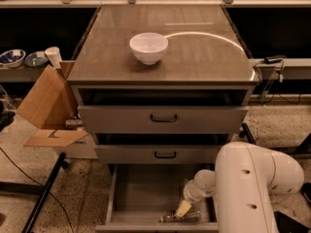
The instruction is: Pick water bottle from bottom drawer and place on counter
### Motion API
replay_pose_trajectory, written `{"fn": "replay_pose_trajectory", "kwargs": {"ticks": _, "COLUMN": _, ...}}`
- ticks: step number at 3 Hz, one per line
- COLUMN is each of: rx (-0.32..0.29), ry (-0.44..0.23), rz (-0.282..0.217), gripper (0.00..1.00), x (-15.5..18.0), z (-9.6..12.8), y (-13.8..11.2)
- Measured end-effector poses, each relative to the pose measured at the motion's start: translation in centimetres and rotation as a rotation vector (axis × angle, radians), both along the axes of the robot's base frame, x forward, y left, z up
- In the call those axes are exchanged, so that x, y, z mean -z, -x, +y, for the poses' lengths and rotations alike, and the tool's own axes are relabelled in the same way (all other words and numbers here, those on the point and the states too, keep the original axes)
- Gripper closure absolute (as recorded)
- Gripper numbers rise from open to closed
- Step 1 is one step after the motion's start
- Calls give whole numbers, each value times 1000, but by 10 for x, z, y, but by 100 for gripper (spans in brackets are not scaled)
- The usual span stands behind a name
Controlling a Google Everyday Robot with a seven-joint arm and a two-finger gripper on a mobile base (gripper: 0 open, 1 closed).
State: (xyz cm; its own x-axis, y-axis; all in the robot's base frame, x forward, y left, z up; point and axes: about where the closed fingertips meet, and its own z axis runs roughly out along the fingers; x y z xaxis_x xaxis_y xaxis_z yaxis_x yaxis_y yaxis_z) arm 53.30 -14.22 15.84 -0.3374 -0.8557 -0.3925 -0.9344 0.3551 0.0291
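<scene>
The bottom drawer [141, 191] stands pulled open, plain grey inside. The water bottle [171, 218] lies on its side near the drawer's front right corner, clear and crinkled. My gripper [183, 209] reaches down into the drawer from the white arm [252, 188] at lower right, its tip just above the bottle's middle. Whether it touches the bottle does not show. The counter [194, 52], a glossy grey-brown top, lies above the three drawers.
A white bowl [148, 47] stands on the counter, left of centre. The two upper drawers [163, 118] with black handles sit slightly ajar. An open cardboard box [46, 106] leans at the cabinet's left. A black pole [43, 193] crosses the floor.
</scene>
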Motion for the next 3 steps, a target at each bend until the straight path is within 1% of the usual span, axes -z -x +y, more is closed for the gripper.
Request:
{"fn": "replay_pose_trajectory", "kwargs": {"ticks": 1, "rx": -2, "ry": 6, "rz": 10, "gripper": 0, "x": 7, "z": -7, "y": 5}}
{"fn": "replay_pose_trajectory", "kwargs": {"ticks": 3, "rx": -13, "ry": 7, "rz": 9, "gripper": 0, "x": 34, "z": -12, "y": 9}}
